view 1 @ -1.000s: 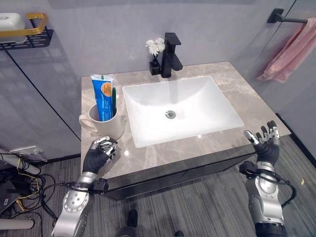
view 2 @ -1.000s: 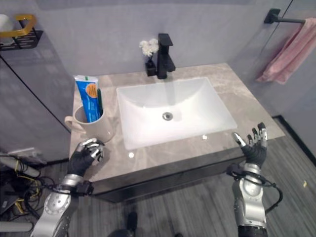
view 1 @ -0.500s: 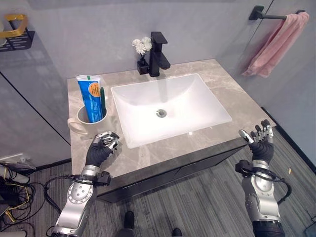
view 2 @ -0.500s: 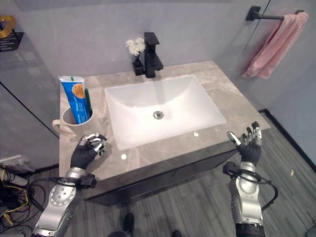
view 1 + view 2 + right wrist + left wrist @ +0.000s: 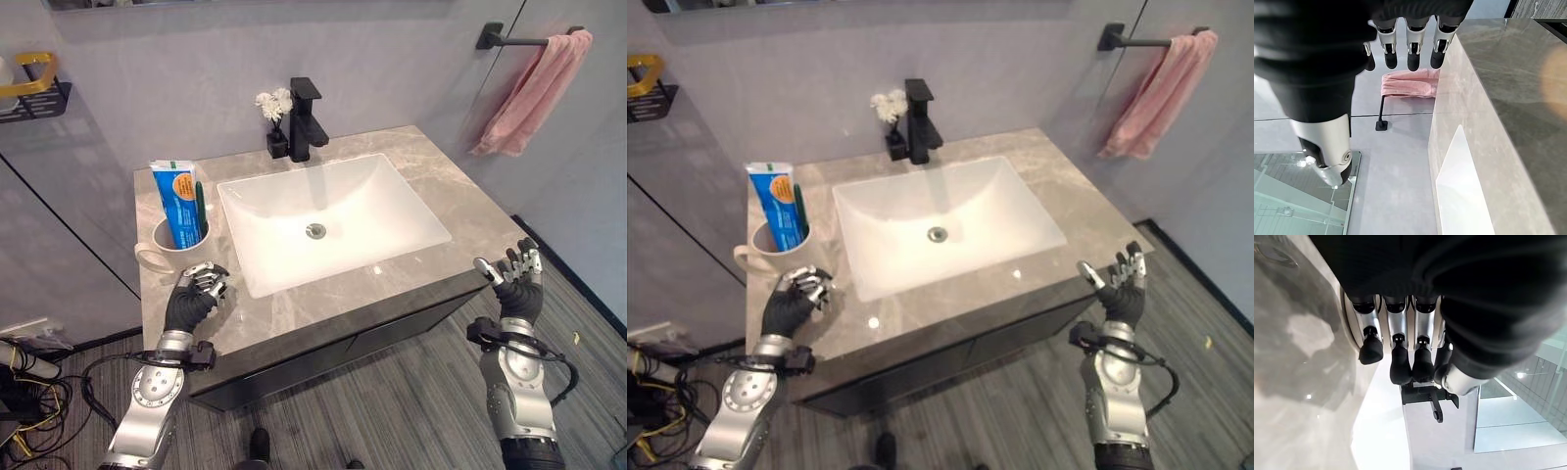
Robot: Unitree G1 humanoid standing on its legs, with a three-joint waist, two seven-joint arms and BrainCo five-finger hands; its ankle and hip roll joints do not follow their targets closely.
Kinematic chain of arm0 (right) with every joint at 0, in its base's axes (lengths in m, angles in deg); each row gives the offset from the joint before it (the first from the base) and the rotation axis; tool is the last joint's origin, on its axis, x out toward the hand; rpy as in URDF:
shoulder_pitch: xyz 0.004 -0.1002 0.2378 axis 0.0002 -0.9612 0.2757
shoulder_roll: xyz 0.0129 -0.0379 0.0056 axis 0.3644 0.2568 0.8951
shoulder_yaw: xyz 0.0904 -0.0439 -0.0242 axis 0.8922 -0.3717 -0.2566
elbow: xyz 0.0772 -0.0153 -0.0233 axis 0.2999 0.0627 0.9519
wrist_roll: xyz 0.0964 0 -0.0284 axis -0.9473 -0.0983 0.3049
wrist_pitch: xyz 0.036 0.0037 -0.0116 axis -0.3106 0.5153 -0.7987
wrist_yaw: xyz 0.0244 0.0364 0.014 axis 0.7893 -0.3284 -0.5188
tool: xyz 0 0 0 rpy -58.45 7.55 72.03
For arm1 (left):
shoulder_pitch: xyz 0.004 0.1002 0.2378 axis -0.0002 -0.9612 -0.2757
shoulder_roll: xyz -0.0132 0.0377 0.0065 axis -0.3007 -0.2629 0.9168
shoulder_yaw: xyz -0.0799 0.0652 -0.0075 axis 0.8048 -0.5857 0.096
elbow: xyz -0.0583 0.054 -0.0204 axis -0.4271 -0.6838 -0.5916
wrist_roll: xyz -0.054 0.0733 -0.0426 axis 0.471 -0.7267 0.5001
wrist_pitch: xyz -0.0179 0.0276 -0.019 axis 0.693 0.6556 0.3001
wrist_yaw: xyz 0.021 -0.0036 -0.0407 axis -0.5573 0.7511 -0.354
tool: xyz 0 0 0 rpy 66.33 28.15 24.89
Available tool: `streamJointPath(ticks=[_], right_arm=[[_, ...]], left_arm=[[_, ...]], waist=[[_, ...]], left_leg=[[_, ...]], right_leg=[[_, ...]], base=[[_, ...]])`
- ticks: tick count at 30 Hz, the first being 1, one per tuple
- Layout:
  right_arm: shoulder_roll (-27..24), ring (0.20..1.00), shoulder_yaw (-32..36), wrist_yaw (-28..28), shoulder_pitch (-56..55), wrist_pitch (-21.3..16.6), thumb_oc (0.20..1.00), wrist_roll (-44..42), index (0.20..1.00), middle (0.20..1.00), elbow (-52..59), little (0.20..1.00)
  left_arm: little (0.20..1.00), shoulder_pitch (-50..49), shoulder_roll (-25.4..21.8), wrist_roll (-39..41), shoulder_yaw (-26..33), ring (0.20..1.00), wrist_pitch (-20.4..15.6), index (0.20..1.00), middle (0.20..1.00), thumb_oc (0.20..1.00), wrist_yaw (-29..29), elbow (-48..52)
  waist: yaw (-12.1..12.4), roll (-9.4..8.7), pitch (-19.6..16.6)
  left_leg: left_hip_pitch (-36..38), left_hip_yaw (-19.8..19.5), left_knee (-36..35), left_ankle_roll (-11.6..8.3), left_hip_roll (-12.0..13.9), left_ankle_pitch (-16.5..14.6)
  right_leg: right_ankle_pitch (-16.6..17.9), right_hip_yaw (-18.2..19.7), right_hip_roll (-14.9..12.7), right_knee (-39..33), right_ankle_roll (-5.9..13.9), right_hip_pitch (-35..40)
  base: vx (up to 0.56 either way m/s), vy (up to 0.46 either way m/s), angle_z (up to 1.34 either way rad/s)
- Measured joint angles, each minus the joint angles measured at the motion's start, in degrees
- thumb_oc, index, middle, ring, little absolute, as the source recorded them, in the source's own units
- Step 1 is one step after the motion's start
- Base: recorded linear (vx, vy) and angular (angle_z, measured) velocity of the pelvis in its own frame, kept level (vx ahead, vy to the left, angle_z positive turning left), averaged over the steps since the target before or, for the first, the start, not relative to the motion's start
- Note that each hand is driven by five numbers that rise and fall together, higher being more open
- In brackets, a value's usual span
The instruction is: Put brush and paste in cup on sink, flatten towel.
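From the left eye view: the cup (image 5: 180,247) stands on the desk (image 5: 460,201) at nine o'clock of the sink (image 5: 328,217), with the blue paste (image 5: 177,203) and the green brush (image 5: 199,207) upright inside it. The left hand (image 5: 192,299) rests just in front of the cup, fingers curled, holding nothing. The right hand (image 5: 516,285) hovers off the desk's front right corner, fingers spread wide. The pink towel (image 5: 530,95) hangs bunched on its black rail (image 5: 510,40) at two o'clock.

The right eye view adds the black tap (image 5: 918,122) beside small white flowers (image 5: 886,105).

Left wrist view: bent fingers (image 5: 1400,364) over the stone top.

Right wrist view: straight fingers (image 5: 1413,51), with the towel beyond them.
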Motion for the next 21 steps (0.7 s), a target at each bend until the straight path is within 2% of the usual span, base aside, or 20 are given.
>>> streamJointPath(ticks=[2,21], right_arm=[[0.01,1.000,-0.08,0.00,-0.15,0.05,1.000,0.00,1.000,1.000,0.00,1.000],[0.23,1.000,-0.21,0.01,-0.74,1.00,1.000,0.00,1.000,1.000,-0.08,1.000]], left_arm=[[0.200,-1.46,1.46,0.01,0.21,0.200,0.04,0.200,0.200,0.200,0.08,0.00],[0.200,-2.06,1.41,-1.97,1.18,0.200,0.58,0.200,0.200,0.200,-0.80,-1.94]], waist=[[0.22,0.09,-0.08],[0.77,0.77,-0.54]], left_leg=[[0.21,-0.25,-0.01,-0.04,0.10,0.03],[0.81,-0.72,-0.02,0.03,-0.01,0.25]], right_leg=[[-0.01,-0.26,0.01,-0.30,0.01,0.43],[-0.01,-0.67,-0.01,-0.43,0.01,1.23]], base=[[0.01,-0.021,0.05],[0.00,-0.001,0.01]])
